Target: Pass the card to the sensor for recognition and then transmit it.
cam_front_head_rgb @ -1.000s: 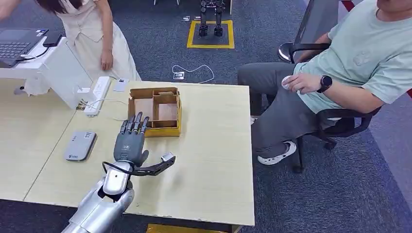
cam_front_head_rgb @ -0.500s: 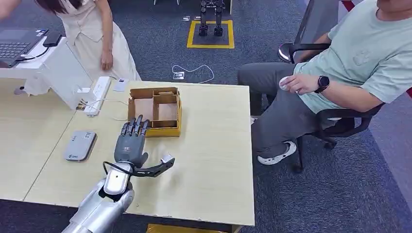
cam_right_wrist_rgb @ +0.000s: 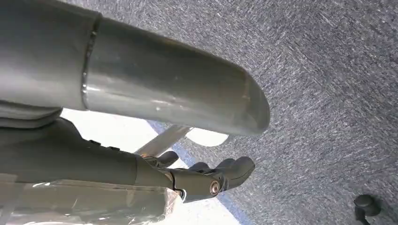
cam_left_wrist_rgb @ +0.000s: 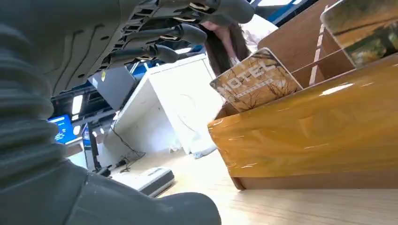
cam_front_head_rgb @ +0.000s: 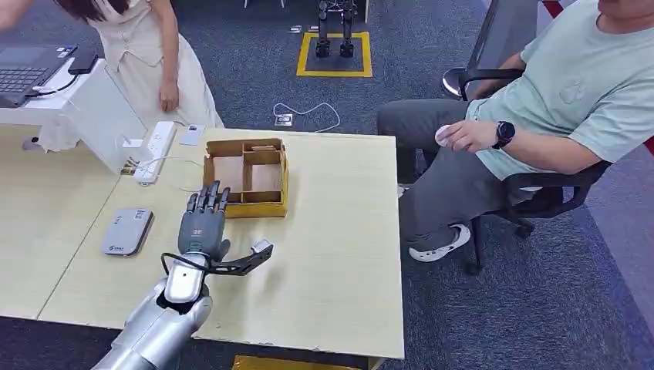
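Note:
My left hand [cam_front_head_rgb: 203,225] hovers flat over the table, fingers apart and pointing at the near wall of the yellow-brown divided box [cam_front_head_rgb: 284,185], thumb stuck out to the right; it holds nothing. In the left wrist view a printed card marked MOTEL [cam_left_wrist_rgb: 256,79] leans inside the box [cam_left_wrist_rgb: 319,136], and a second card [cam_left_wrist_rgb: 363,28] stands further along. The fingers [cam_left_wrist_rgb: 159,35] stretch above, short of the cards. The grey flat sensor [cam_front_head_rgb: 127,230] lies on the table left of the hand. My right hand [cam_right_wrist_rgb: 206,177] hangs over the carpet, holding nothing.
A white power strip [cam_front_head_rgb: 156,150] with cables lies behind the sensor. A person in white stands at the far left by a laptop [cam_front_head_rgb: 27,71]. Another person sits in an office chair [cam_front_head_rgb: 532,193] to the right of the table. Bare tabletop [cam_front_head_rgb: 339,247] extends right of the box.
My left hand has drifted slightly left and back from the box. The seated person's hand has shifted a little.

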Controlling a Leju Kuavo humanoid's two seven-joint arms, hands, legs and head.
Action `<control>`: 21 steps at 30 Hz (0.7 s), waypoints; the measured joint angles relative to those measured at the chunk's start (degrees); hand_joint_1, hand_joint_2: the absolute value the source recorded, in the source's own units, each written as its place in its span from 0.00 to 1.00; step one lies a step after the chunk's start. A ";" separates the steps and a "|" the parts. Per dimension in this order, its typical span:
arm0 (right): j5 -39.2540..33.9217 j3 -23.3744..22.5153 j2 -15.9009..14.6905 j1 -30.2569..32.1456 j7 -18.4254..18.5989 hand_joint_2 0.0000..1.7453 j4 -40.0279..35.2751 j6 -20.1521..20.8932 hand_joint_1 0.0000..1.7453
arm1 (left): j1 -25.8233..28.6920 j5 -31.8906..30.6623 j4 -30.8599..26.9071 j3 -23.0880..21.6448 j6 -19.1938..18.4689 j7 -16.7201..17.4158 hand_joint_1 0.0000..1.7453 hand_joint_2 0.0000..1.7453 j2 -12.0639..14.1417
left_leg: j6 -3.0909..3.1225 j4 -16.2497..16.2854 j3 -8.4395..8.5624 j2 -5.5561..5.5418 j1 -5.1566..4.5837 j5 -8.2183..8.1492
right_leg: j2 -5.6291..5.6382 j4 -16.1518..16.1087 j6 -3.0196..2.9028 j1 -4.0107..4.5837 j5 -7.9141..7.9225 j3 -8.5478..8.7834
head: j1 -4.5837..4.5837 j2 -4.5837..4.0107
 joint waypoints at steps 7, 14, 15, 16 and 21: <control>0.02 0.00 0.11 -0.09 0.00 0.00 -0.02 0.15 0.00 | -0.76 0.00 1.07 1.18 -0.02 0.00 0.00 1.00 -0.04 | 0.00 0.00 0.00 0.00 0.00 0.00 | 0.00 0.00 0.00 0.00 0.00 0.00 | 0.00 0.02; 0.02 0.09 0.22 -0.39 0.09 0.00 -0.07 0.33 0.00 | -1.97 0.00 2.91 2.67 0.04 -1.05 0.00 1.00 -0.17 | 0.00 0.00 0.00 -0.01 0.00 0.00 | -0.01 0.00 0.00 0.00 0.00 0.00 | 0.00 0.02; 0.02 0.09 0.24 -0.41 0.09 0.00 -0.11 0.33 0.00 | -2.07 0.00 3.08 2.80 0.07 -1.18 0.00 1.00 -0.17 | 0.00 0.00 0.00 0.00 0.00 0.00 | 0.00 0.00 0.00 0.00 0.00 0.00 | -0.02 0.02; 0.02 0.09 0.24 -0.41 0.09 0.00 -0.15 0.33 0.00 | -2.09 0.00 3.23 2.95 0.11 -1.49 0.00 1.00 -0.26 | 0.00 0.00 0.00 0.00 0.00 0.00 | 0.00 0.00 0.00 0.00 0.00 0.00 | 0.00 0.00; 0.00 0.09 0.31 -0.41 0.09 0.00 -0.28 0.31 0.00 | -2.07 0.04 3.47 5.84 0.61 -6.76 0.00 1.00 -1.53 | 0.00 0.00 0.00 -0.01 0.00 0.00 | 0.00 0.00 0.00 0.00 0.00 0.00 | 0.00 0.02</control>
